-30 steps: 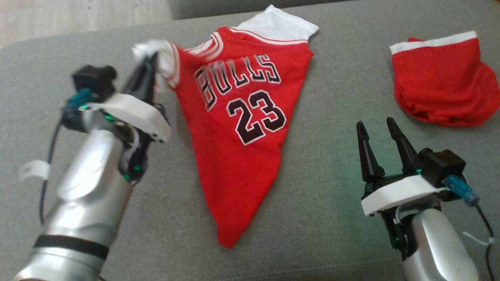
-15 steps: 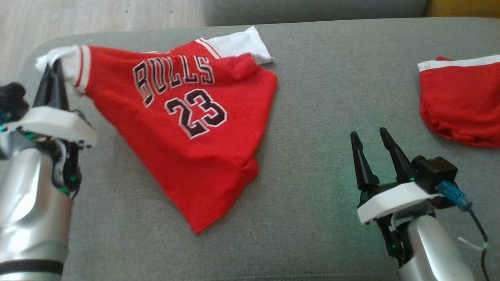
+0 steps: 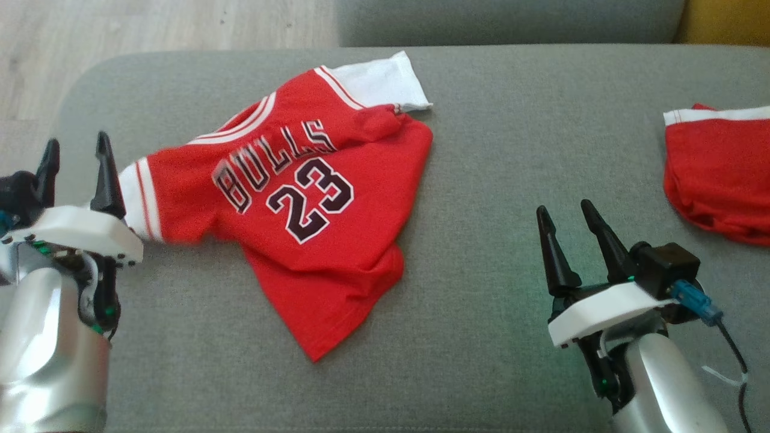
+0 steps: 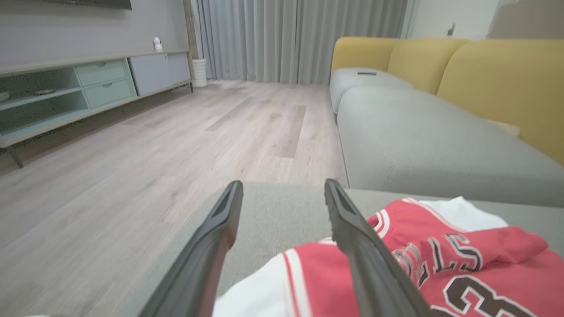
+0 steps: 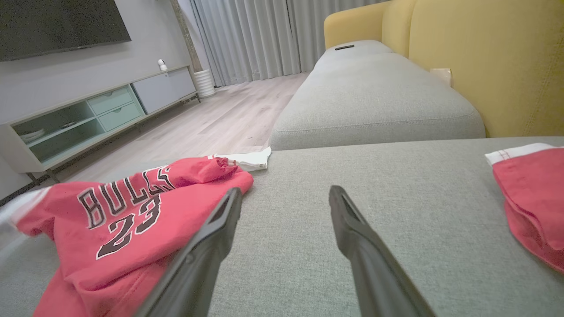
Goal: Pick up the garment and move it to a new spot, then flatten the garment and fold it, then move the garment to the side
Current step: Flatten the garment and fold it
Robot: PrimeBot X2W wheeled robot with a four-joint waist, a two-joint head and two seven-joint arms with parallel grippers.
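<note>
The garment is a red jersey with white sleeves, lettered BULLS 23, lying rumpled on the grey sofa seat. Its near white sleeve sits right beside my left gripper, which stands open at the seat's left end with nothing between its fingers. In the left wrist view the garment lies under and to the right of the right finger. My right gripper is open and empty over bare seat to the right of the garment. The right wrist view has the garment at lower left.
A second red cloth with a white band lies at the seat's right end. Wooden floor lies beyond the seat's rounded left edge. Another grey cushion and yellow backrests stand behind.
My left gripper opened and let go of the white sleeve, which dropped onto the seat. The garment lies further left and more spread out than before. The head camera has also shifted.
</note>
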